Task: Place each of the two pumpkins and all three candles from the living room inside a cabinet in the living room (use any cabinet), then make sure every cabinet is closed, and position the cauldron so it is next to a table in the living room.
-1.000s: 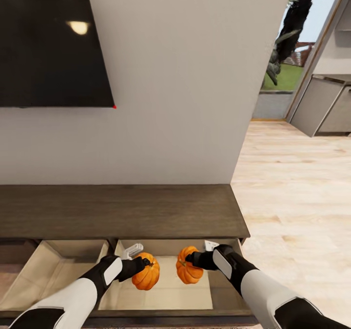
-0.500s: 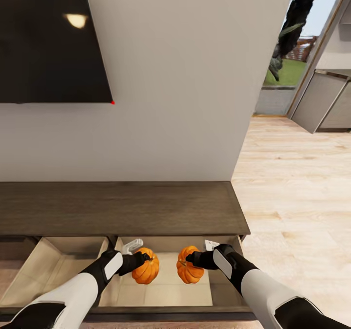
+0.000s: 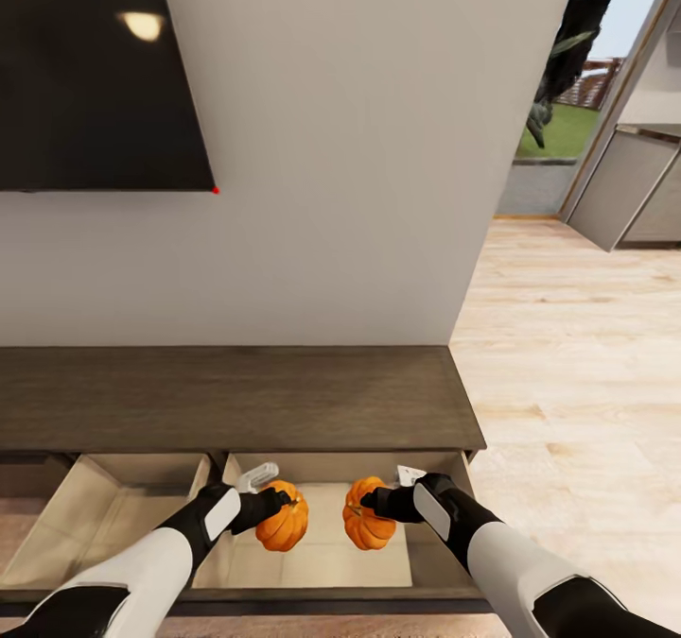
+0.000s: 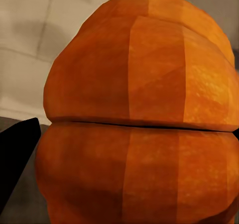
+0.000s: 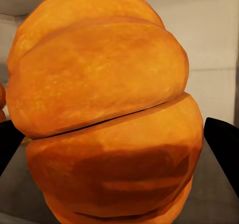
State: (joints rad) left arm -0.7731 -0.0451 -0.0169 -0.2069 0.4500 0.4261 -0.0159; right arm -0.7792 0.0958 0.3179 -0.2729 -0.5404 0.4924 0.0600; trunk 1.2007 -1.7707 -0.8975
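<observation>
The long dark-brown cabinet (image 3: 236, 397) runs along the wall with two pale-lined drawers pulled open below its top. My left gripper (image 3: 280, 502) is shut on one orange pumpkin (image 3: 285, 525), held over the right open drawer (image 3: 322, 553). Close beside it my right gripper (image 3: 365, 503) is shut on the other pumpkin (image 3: 364, 525) over the same drawer. Up close in the left wrist view, ribbed orange pumpkin (image 4: 139, 119) sits against a dark finger (image 4: 15, 154). The right wrist view has its pumpkin (image 5: 104, 114) between two dark fingers (image 5: 224, 149). Candles, cauldron and table are out of view.
A black TV (image 3: 95, 71) hangs on the white wall above the cabinet. The left open drawer (image 3: 104, 515) holds nothing. Light wood floor (image 3: 577, 383) stretches right toward grey kitchen cabinets (image 3: 629, 198) and a window with greenery.
The head view has shifted slightly, so the wall and cabinet sit a little higher. Both pumpkins have stayed in essentially the same place over the drawer.
</observation>
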